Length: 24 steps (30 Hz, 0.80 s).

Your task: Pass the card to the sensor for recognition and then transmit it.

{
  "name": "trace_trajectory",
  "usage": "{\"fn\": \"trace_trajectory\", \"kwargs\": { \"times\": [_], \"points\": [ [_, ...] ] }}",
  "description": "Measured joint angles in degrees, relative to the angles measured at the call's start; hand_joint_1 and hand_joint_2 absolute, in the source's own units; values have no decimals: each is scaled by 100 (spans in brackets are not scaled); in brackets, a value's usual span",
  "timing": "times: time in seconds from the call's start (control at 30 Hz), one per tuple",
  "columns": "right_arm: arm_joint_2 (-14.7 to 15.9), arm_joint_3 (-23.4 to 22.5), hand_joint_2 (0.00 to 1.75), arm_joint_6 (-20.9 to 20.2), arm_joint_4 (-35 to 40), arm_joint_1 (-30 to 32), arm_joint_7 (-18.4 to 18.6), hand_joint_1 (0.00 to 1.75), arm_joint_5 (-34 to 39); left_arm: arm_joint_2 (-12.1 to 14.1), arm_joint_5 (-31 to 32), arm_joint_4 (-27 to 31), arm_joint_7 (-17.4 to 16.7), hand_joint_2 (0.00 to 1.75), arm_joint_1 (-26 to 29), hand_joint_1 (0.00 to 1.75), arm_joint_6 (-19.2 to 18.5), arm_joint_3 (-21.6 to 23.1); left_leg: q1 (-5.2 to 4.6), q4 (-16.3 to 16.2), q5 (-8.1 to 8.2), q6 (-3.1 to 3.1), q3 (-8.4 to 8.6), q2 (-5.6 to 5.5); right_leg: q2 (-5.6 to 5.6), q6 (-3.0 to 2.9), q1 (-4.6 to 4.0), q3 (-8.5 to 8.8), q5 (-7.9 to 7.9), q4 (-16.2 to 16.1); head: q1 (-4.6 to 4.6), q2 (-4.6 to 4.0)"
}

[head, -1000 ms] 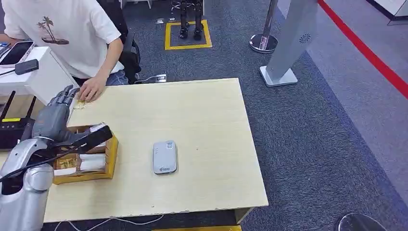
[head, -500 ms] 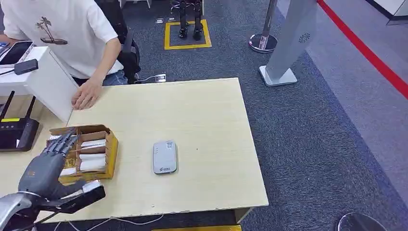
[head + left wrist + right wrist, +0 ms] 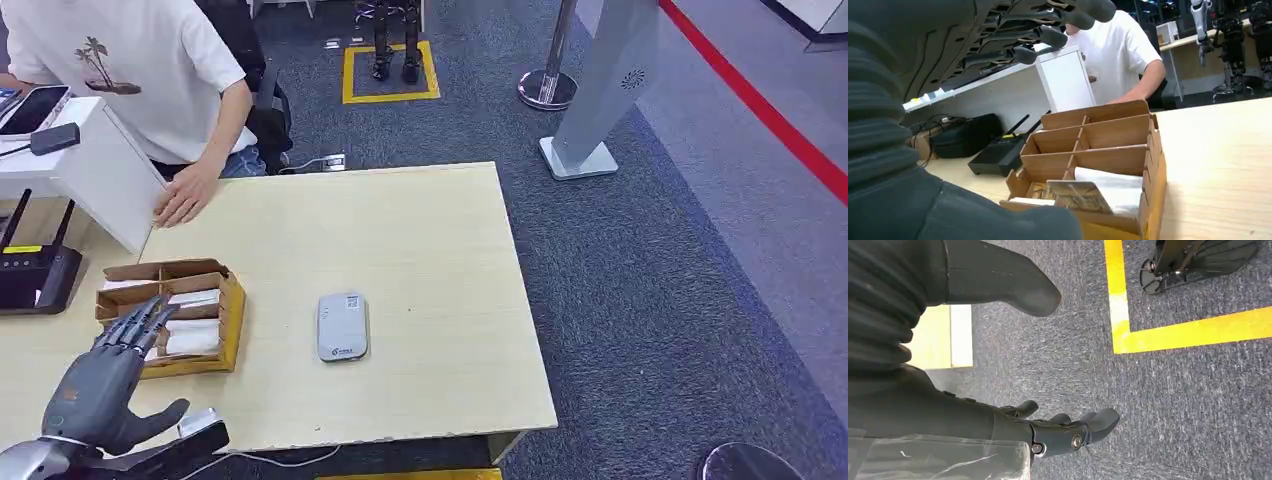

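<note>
Left hand is drawing back toward the table's near edge since the earlier frames, fingers spread, holding nothing. Fingertips are hovering over the card box (cards standing in its near compartments). Right hand is hanging over carpet, fingers open, empty. Judging: withdrawing step; next, keep drawing the empty left hand back to the near edge.

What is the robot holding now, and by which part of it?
Nothing is held. The left hand hovers near the wooden box of cards with its fingers spread and empty. The right hand hangs over the carpet, also empty.
</note>
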State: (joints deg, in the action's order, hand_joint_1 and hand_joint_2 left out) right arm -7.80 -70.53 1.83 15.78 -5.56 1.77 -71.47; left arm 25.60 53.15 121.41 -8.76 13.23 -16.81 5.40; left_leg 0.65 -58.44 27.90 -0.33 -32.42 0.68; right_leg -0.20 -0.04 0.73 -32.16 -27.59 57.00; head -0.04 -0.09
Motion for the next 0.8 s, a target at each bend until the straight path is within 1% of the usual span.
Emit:
{"fn": "trace_trajectory", "kwargs": {
  "times": [0.2, 0.3, 0.37, 0.43, 0.57, 0.8],
  "points": [
    [0, -35, 175, 44, 0, 0, 15, 0, 24, -188, 249, 359, -166, 175, 511, 0, 20, -28, -2, 0, 3, 1, -4, -3, 0, 2, 0, -2, -2, -4, 7, 0],
    [0, -65, 175, 66, 0, 0, 26, 0, 58, -280, 441, 496, -323, 175, 771, 0, 15, -31, -2, 0, 3, 2, -5, -3, -1, 3, 1, -2, -3, -5, 7, 0],
    [0, -74, 175, 70, 0, 0, 33, 0, 96, -355, 668, 549, -451, 175, 910, 0, -28, -37, -1, 0, 3, 2, -8, -3, -3, 4, 1, 0, -3, -5, 7, 0],
    [0, -85, 175, 85, 0, -1, 33, 0, 103, -484, 969, 632, -562, 175, 1105, 0, -149, -105, -1, 0, 3, 2, -5, -1, -1, 4, 1, 0, -3, -5, 7, 0],
    [0, -96, 175, 85, 0, 0, 55, 0, 101, -772, 1359, 713, -597, 175, 1320, 0, -197, -273, -1, 0, 3, 2, -6, -15, -19, 6, 1, 0, -4, -5, 9, 0],
    [0, -96, 175, 81, 0, -12, 48, 0, 68, -1244, 2007, 630, -363, 175, 1181, 0, -181, -356, -1, 0, 2, 2, -6, -18, -19, 6, 1, 1, -4, -5, 9, 0]
  ]
}}
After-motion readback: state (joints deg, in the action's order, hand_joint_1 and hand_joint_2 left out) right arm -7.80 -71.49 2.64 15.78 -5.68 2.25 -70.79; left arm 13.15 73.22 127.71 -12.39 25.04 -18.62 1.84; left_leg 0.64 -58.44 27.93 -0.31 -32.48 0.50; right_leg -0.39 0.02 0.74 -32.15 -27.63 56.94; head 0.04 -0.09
